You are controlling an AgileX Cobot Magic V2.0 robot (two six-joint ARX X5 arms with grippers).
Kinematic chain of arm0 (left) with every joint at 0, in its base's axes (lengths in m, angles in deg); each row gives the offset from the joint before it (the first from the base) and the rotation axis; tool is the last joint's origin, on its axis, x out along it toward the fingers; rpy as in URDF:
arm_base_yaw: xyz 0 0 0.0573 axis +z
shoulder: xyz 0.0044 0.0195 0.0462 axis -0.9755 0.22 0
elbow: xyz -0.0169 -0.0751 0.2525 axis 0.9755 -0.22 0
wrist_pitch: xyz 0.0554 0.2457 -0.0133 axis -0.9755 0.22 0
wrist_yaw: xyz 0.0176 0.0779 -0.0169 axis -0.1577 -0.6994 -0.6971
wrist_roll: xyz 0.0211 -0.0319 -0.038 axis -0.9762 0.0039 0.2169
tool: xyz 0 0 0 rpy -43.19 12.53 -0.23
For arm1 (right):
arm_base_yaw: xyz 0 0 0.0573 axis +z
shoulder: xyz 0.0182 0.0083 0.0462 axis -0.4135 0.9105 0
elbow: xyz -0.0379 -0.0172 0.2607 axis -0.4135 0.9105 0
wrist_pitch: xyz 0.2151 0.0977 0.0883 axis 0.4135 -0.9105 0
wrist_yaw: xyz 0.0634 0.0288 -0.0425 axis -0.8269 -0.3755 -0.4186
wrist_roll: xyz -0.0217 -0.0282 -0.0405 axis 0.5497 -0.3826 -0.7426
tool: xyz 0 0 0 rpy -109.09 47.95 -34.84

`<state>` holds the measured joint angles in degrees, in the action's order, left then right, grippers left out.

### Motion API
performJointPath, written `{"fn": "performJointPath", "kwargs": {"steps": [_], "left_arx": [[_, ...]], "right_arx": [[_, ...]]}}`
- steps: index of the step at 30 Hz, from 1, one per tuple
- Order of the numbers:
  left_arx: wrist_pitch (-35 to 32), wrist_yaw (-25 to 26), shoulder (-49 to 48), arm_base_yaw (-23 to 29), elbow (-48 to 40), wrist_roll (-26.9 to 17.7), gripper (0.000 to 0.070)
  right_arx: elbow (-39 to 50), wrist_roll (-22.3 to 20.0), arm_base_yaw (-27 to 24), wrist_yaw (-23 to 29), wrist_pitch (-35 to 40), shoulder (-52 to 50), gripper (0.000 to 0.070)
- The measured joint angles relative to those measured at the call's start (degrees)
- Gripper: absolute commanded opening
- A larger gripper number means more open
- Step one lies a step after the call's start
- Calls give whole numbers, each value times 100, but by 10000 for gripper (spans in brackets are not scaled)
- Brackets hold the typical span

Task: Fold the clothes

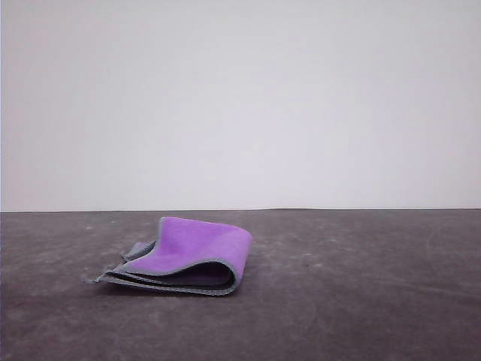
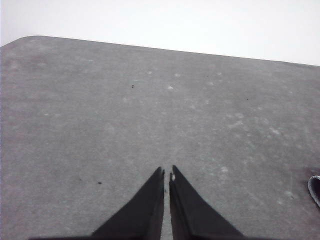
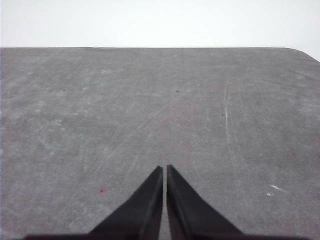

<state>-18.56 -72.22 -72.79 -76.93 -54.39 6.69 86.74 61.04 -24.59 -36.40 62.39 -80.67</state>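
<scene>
The cloth (image 1: 188, 252) lay folded on the dark grey table (image 1: 361, 301), left of the middle in the front view and a little way in from the table's far edge. Its bright purple face was turned outward on top, curving over at the right side into a rounded fold, while the dark grey face showed only inside the open mouth of that fold at the near edge. Grey stitched edging ran along the near rim, and at the left end the layers splayed apart – a loose corner or two stuck out flat on the table.

In the left wrist view, the left gripper (image 2: 166, 172) hung over bare tabletop with its two black fingers pressed together, only a thin seam between the tips, and nothing held between them. A small sliver of the cloth's grey edging (image 2: 315, 189) showed at the margin of that picture, well apart from the fingertips.

In the right wrist view, the right gripper (image 3: 164, 170) stood the same way – fingers pressed together at the tips, pinching nothing – above scuffed, scratched table surface.

A plain white wall (image 1: 240, 98) rose behind the table.
</scene>
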Motion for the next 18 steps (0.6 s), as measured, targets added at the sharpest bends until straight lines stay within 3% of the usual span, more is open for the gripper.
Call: {"fn": "performJointPath", "kwargs": {"steps": [18], "left_arx": [[0, 0, 0, 0, 0, 0, 3]], "right_arx": [[0, 0, 0, 0, 0, 0, 10]]}}
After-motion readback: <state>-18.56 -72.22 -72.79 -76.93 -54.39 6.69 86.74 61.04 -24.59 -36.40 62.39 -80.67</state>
